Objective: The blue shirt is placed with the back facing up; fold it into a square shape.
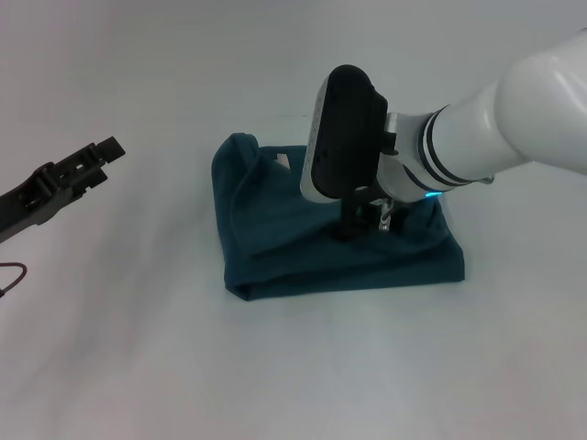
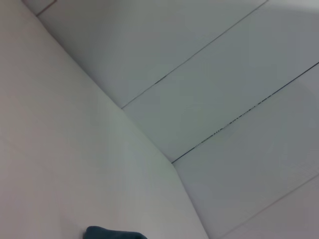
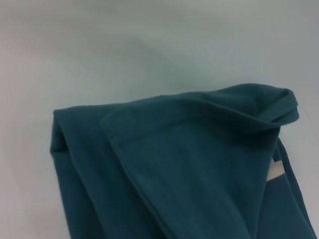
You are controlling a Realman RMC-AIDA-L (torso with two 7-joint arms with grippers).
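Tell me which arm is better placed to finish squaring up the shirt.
Probably the right: the right gripper is already down on the blue shirt, while the left gripper hangs well off to the side over the bare table.

Blue shirt (image 1: 303, 247): soft knit cloth, matt, no sheen; folds are rounded and thick, hems show a stitched edge in the right wrist view. A small pale tag (image 3: 275, 172) of smooth fabric or paper sits at the neck, material unclear. Bench (image 1: 138, 367): white, smooth, matt, faint diffuse shadows only. Right arm shell: glossy white plastic, with a satin black plastic housing above the right claw (image 1: 367, 223). Left claw (image 1: 96, 158): matt black, hard plastic or coated metal, cannot tell which.
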